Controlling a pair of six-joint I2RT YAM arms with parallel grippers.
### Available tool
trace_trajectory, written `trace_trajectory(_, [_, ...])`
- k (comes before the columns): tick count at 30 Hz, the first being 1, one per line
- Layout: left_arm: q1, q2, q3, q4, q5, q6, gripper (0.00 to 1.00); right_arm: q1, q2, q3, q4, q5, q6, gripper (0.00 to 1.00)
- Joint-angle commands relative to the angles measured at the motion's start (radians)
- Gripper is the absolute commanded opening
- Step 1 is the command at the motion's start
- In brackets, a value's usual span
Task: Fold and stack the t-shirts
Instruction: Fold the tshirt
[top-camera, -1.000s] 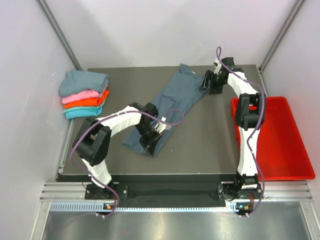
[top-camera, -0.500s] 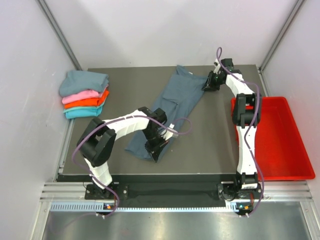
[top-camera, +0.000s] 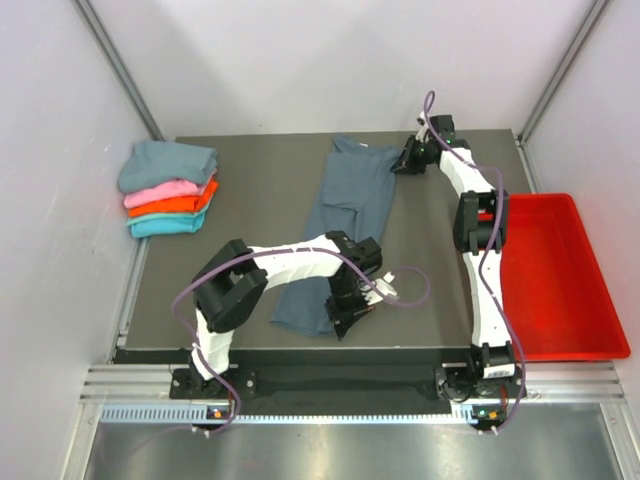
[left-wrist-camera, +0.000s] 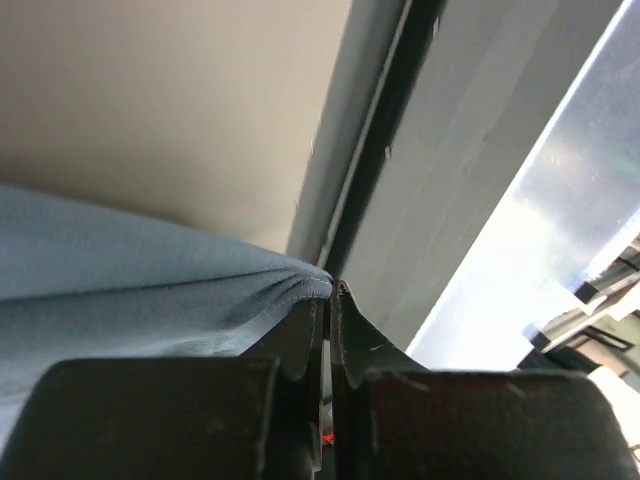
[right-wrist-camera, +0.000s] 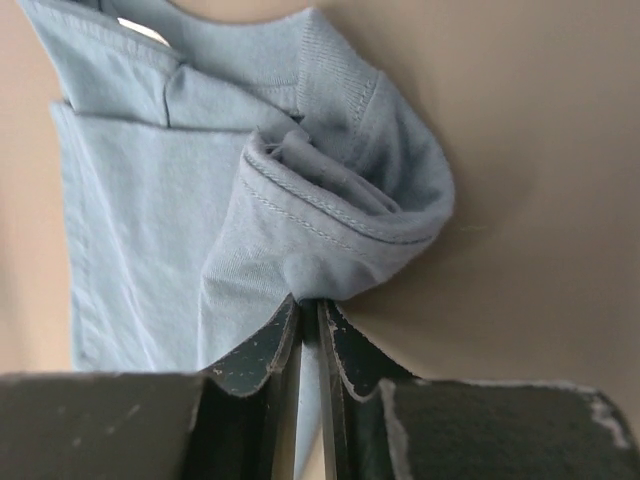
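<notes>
Swung round since a second ago, the slate blue-grey cloth t-shirt (top-camera: 345, 205) now lies stretched straight, near to far, on the dark grey tabletop (top-camera: 250, 200). The left gripper (top-camera: 345, 318) pinches its near hem and the right gripper (top-camera: 402, 165) its bunched far sleeve, jaws almost together. The stack of folded t-shirts (top-camera: 168, 188) sits far left, the red plastic tray (top-camera: 590, 300) to the right, pale walls (top-camera: 300, 60) around.
</notes>
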Motion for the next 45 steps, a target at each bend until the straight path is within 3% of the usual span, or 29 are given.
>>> trace_trajectory(1, [-0.019, 0.046, 0.079, -0.037, 0.013, 0.022, 0.0, 0.023, 0.066, 0.079, 0.102, 0.015, 0.052, 0.11])
trace_trajectory(8, [-0.068, 0.148, 0.192, -0.036, -0.025, 0.016, 0.0, 0.023, 0.129, 0.166, 0.252, -0.005, 0.166, 0.13])
trace_trajectory(22, [-0.112, 0.227, 0.321, -0.034, -0.1, 0.025, 0.0, 0.013, 0.119, 0.182, 0.303, -0.022, 0.153, 0.13])
trace_trajectory(23, [-0.112, 0.227, 0.323, -0.033, -0.109, 0.026, 0.04, 0.009, 0.116, 0.18, 0.3, -0.023, 0.149, 0.16])
trace_trajectory(24, [-0.115, 0.223, 0.324, -0.03, -0.121, 0.025, 0.24, 0.006, 0.108, 0.18, 0.297, -0.025, 0.143, 0.19])
trace_trajectory(25, [-0.12, 0.217, 0.326, -0.031, -0.129, 0.025, 0.34, 0.003, 0.103, 0.18, 0.297, -0.023, 0.137, 0.23])
trace_trajectory(26, [-0.122, 0.215, 0.327, -0.036, -0.129, 0.036, 0.39, 0.0, 0.099, 0.18, 0.291, -0.022, 0.12, 0.31])
trace_trajectory(27, [-0.123, 0.212, 0.329, -0.036, -0.137, 0.039, 0.46, -0.008, 0.082, 0.177, 0.288, -0.025, 0.114, 0.44])
trace_trajectory(28, [-0.123, 0.209, 0.329, -0.036, -0.148, 0.039, 0.53, -0.011, 0.073, 0.166, 0.283, -0.026, 0.106, 0.49])
trace_trajectory(30, [-0.123, 0.195, 0.333, -0.039, -0.164, 0.052, 0.55, -0.026, 0.027, 0.14, 0.271, -0.031, 0.094, 0.59])
trace_trajectory(32, [-0.125, 0.179, 0.349, -0.046, -0.181, 0.06, 0.56, -0.039, -0.012, 0.094, 0.242, -0.028, 0.074, 0.64])
trace_trajectory(36, [-0.12, 0.108, 0.36, -0.057, -0.23, 0.079, 0.63, -0.077, -0.186, -0.045, 0.177, -0.025, 0.043, 0.66])
trace_trajectory(39, [-0.093, 0.034, 0.35, -0.068, -0.217, 0.103, 0.7, -0.114, -0.336, -0.231, 0.131, -0.055, 0.043, 0.67])
trace_trajectory(45, [-0.033, -0.075, 0.37, -0.06, -0.168, 0.103, 0.7, -0.139, -0.596, -0.673, 0.042, -0.117, 0.035, 0.67])
